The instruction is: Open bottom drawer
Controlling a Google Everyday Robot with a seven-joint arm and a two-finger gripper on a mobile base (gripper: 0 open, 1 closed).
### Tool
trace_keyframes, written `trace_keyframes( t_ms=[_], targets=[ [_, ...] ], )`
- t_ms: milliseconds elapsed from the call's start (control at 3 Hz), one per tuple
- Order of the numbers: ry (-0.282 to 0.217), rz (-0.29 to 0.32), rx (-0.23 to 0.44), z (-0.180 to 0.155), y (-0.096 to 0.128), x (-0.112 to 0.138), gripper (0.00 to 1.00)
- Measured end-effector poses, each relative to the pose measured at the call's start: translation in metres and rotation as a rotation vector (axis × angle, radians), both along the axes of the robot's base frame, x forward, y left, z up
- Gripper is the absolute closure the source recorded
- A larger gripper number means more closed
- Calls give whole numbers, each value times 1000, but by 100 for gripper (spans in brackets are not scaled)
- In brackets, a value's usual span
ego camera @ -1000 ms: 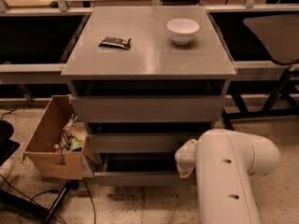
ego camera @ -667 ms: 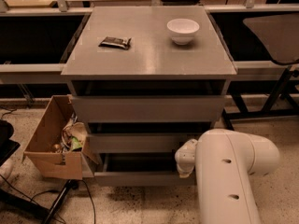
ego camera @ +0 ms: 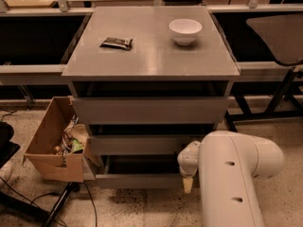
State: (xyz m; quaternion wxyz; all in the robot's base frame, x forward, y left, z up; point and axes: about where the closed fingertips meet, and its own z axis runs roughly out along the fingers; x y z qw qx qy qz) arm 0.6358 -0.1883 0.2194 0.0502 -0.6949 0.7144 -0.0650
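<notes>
The grey cabinet (ego camera: 151,56) has three handle-less drawers. The bottom drawer (ego camera: 137,180) is the lowest and smallest; its flat front panel stands a little out from the cabinet, with a dark gap above it. My white arm (ego camera: 232,174) fills the lower right. My gripper (ego camera: 188,171) is at the right end of the bottom drawer's front, close against it, with a pale fingertip (ego camera: 188,185) pointing down. Whether it touches the panel I cannot tell.
A white bowl (ego camera: 185,30) and a dark packet (ego camera: 116,43) lie on the cabinet top. An open cardboard box (ego camera: 53,143) with rubbish stands on the floor at the cabinet's left. Black cables (ego camera: 57,207) run across the floor. Tables stand behind.
</notes>
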Motion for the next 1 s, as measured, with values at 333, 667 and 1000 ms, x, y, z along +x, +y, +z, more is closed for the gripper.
trace_keyframes(
  t_ms=[333,667,1000],
  targets=[
    [0,0,0,0,0,0,0],
    [34,-6,-7,-10,-6,-11,0],
    [143,-7,-4,-30,-16,-62,14]
  ],
)
